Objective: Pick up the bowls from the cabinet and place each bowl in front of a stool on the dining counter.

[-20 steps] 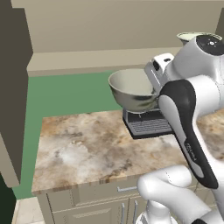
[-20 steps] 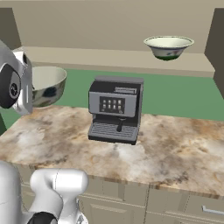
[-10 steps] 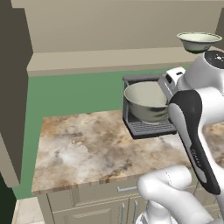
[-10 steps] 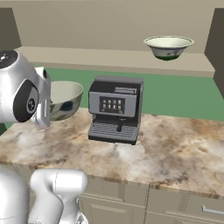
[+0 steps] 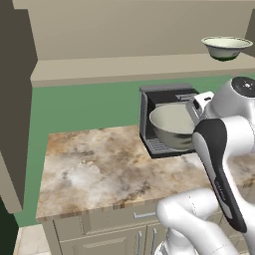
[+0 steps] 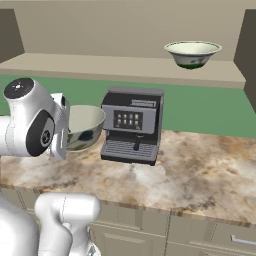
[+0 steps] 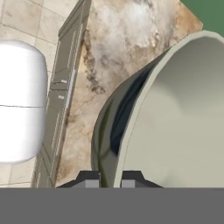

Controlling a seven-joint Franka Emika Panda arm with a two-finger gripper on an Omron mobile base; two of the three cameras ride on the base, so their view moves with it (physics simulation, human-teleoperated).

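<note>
Above the stone-topped desk, in front of the coffee machine (image 6: 132, 126), one bowl (image 5: 172, 125) hangs in the air, pinched at its rim by the end effector (image 7: 110, 178): in the hand view one dark tip sits on the grey-green outside and the other on the cream inside, drawn narrow on the thin wall. The bowl is about level, its mouth facing up. The second bowl (image 6: 192, 53) stands upright on the cabinet shelf (image 6: 125, 66), towards its right end near the side panel.

Handling, as a judgement: a ceramic bowl is stiff, fairly heavy and likely smooth-glazed, so a rim pinch gives little contact area and the weight hangs off to one side; a quick swing could let it pivot or slip between the tips, and a drop onto stone would likely chip or break it. The rim looks the sensible place to hold, wall between the tips, and the second bowl would want the same grip, taken from its near edge
</note>
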